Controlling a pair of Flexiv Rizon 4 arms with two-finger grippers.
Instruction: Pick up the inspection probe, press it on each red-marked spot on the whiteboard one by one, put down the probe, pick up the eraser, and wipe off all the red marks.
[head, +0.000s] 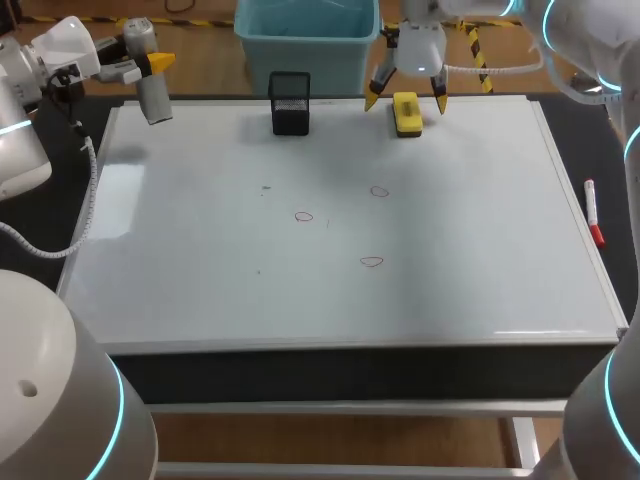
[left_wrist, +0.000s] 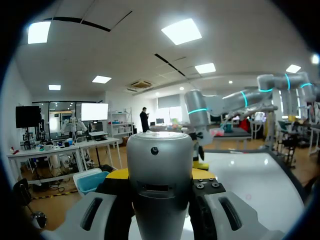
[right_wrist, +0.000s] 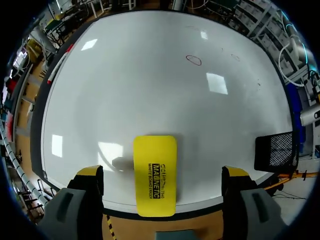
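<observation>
Right, nearest me lay the whiteboard (head: 200, 300), flat on the table (head: 575, 150) and filling most of it. Three small red marks (head: 371, 262) sat on it, all thin little rings. The closest was a touch right of the middle, the next farther back and to its left, the third farther again and back to the right. None of them was wiped.

Off the board's right edge, on the dark table, a red marker pen (head: 593, 212) lay lengthwise just beside the frame.

Going deeper, and here was the action: the yellow eraser (head: 406, 113) lay flat at the board's far edge, right of centre. My right jaws hung directly over it, spread wide, one yellow tip on each side and neither touching it. The right wrist view showed bare board between each tip and the eraser.

Left of the eraser, well apart from it, a black mesh holder (head: 290, 102) stood upright at that same far edge.

Farthest out, at the far left corner, my left jaws were pinching the inspection probe (head: 155, 98). It was a grey cylinder, held up off the board, its free end pointing down and a little tilted.
</observation>
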